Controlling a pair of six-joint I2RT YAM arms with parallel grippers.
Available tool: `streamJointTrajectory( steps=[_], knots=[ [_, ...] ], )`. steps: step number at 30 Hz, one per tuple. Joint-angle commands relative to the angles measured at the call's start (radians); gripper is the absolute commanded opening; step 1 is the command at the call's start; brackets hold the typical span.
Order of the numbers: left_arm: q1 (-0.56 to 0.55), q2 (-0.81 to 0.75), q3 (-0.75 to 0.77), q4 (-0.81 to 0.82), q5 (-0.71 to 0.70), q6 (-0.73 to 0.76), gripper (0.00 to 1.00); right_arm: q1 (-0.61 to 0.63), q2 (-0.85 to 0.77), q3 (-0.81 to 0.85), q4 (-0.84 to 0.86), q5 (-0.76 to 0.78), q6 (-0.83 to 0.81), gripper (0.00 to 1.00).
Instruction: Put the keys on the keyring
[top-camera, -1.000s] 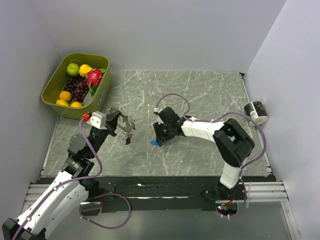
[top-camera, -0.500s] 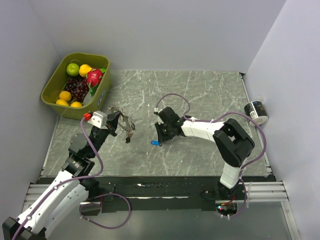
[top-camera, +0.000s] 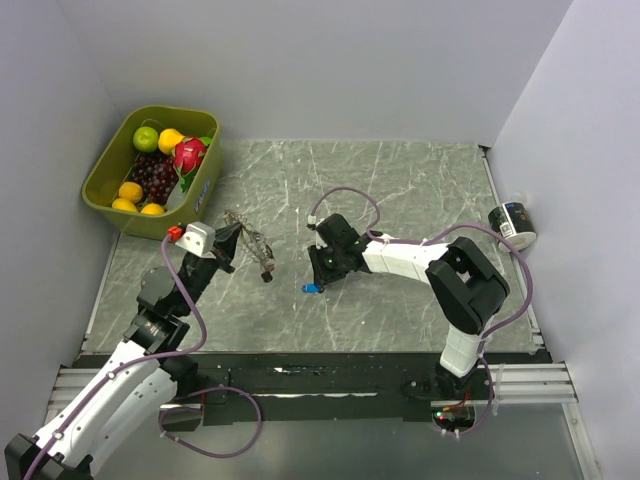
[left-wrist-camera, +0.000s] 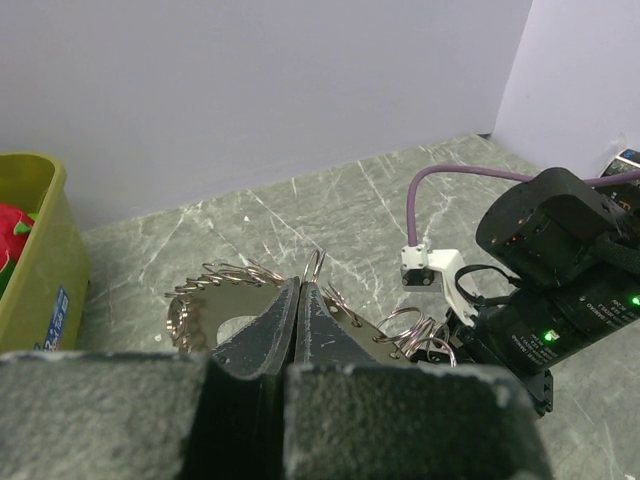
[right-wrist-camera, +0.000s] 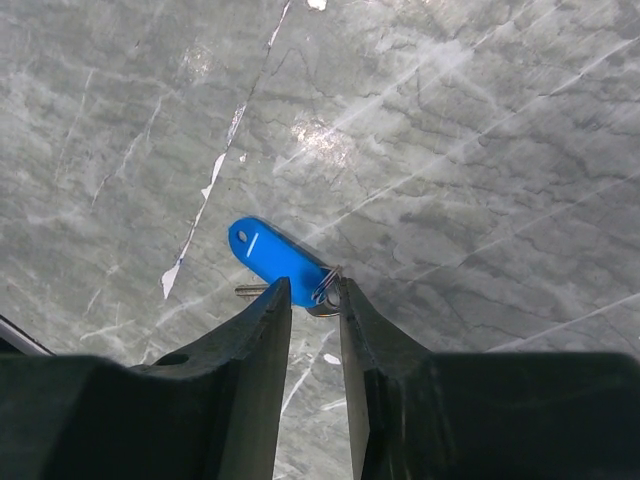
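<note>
Nearest the arm bases, the right gripper (right-wrist-camera: 314, 288) held its fingers drawn nearly together. The small split ring of the blue key (right-wrist-camera: 272, 258) sat between their tips, not yet pinched. The blue head projected forward of the fingers over the table (top-camera: 420, 190); whether it touched the marble could not be judged. Over the preceding second this gripper and its key had scarcely shifted. A little farther off and to the left, the left gripper (left-wrist-camera: 299, 295) had its fingers pressed flat together on the keyring (left-wrist-camera: 222, 274), whose beaded rim stood out beyond the tips on both sides. The change lay here: a second earlier the keyring appeared from above as an open loop with pieces dangling, and it had since been turned to show as a thin slanted line, its nearer end pointing toward the blue key. This was judged a presentation of the ring for threading, a step not yet made: key and ring were near but clearly apart, the key lying to the right of the ring's nearer end. Farthest, at the back left, stood the basket (top-camera: 100, 175) of fruit, well apart from both grippers.
</note>
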Motion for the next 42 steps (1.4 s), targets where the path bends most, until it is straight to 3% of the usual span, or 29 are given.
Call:
streamJointTrajectory(
  steps=[1, 9, 12, 14, 16, 27, 36, 42],
  knots=[
    [0.003, -0.001, 0.038, 0.072, 0.017, 0.005, 0.01, -0.003, 0.023, 0.028, 0.015, -0.008, -0.002, 0.34],
    [0.003, -0.004, 0.033, 0.077, 0.017, 0.007, 0.01, -0.001, 0.057, 0.028, 0.017, -0.01, -0.007, 0.29],
    [0.003, -0.002, 0.033, 0.079, 0.019, 0.007, 0.01, -0.001, 0.05, 0.024, 0.023, -0.002, -0.014, 0.2],
    [0.003, -0.001, 0.033, 0.08, 0.02, 0.007, 0.01, -0.001, 0.036, 0.018, 0.027, 0.004, -0.022, 0.05],
    [0.003, 0.002, 0.035, 0.077, 0.022, 0.007, 0.01, -0.001, 0.023, 0.015, 0.031, 0.001, -0.033, 0.0],
    [0.003, 0.034, 0.05, 0.066, 0.063, -0.007, 0.01, -0.021, -0.136, -0.062, 0.089, -0.071, -0.2, 0.0],
    [0.003, 0.074, 0.065, 0.06, 0.156, 0.002, 0.01, -0.063, -0.361, -0.171, 0.167, -0.324, -0.367, 0.0],
    [0.003, 0.093, 0.07, 0.08, 0.258, 0.004, 0.01, -0.104, -0.521, -0.306, 0.349, -0.712, -0.418, 0.0]
  ],
)
